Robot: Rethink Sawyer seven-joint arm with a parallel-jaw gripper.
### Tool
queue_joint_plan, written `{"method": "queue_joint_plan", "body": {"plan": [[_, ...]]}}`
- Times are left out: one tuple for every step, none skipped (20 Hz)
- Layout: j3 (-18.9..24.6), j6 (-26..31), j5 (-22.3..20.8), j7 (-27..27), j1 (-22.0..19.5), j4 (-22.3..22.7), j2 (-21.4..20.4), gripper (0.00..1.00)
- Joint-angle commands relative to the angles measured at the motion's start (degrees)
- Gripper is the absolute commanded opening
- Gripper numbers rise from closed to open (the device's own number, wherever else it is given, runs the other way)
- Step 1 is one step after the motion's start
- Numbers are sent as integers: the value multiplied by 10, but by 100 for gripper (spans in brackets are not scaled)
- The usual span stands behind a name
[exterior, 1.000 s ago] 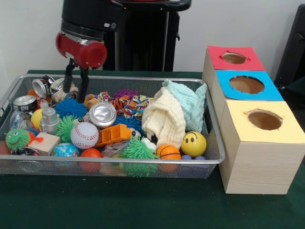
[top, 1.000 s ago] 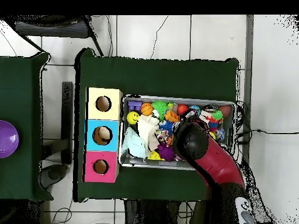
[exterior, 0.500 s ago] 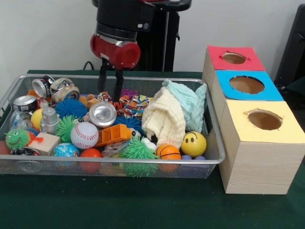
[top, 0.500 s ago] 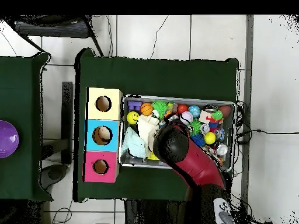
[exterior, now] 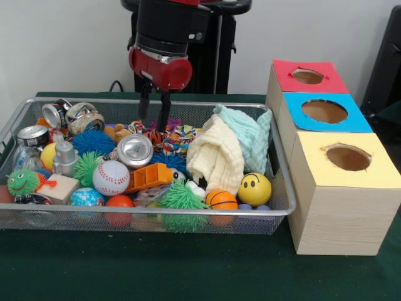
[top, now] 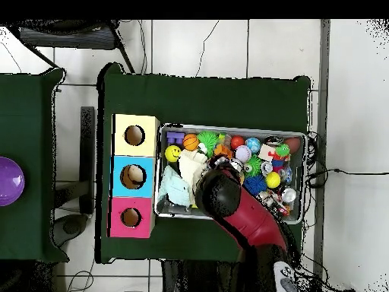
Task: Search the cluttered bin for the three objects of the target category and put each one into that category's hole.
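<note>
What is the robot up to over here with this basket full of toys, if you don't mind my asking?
The red robot arm hangs over the back of the wire basket, its end effector open and empty, tips just above the orange striped plush toy. The basket is packed with balls, cans and cloths. Beside it stand three wooden boxes; the red-topped box's hole shows nothing inside from the front.

Wire bin (top: pixel 304 176) full of toys on a green worktop (top: pixel 205 99), seen from above.
Red and black arm (top: pixel 241 217) reaching up from the bottom, covering the middle of the bin. Pale cloths (top: pixel 182 176) bunched at the left end, smiley yellow ball (top: pixel 172 153) and small basketball (top: pixel 190 141) beside them. Three boxes just left of the bin: yellow (top: pixel 135 135), blue (top: pixel 133 176), red (top: pixel 131 217), each with a round hole.
</note>
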Motion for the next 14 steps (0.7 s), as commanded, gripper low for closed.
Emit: {"method": "queue_joint_plan", "body": {"plan": [[58,-7,17,132,-35,33,21,100],[66,-15,14,134,-43,40,21,100],[71,-20,13,135,-47,43,23,100],[84,-30,11,141,-56,52,21,100],[94,-41,9,146,-62,57,23,100],[101,-48,8,150,-66,59,25,100],[112,-59,4,154,-76,66,26,100],[121,-64,2,157,-82,69,27,100],[134,-75,-3,161,-93,76,29,100],[150,-87,-7,167,-106,82,34,100],[156,-93,-9,171,-110,84,36,100],[161,-97,-9,173,-112,85,38,100],[167,-99,-7,176,-115,89,38,100],[168,-100,-5,179,-115,94,34,100]]}}
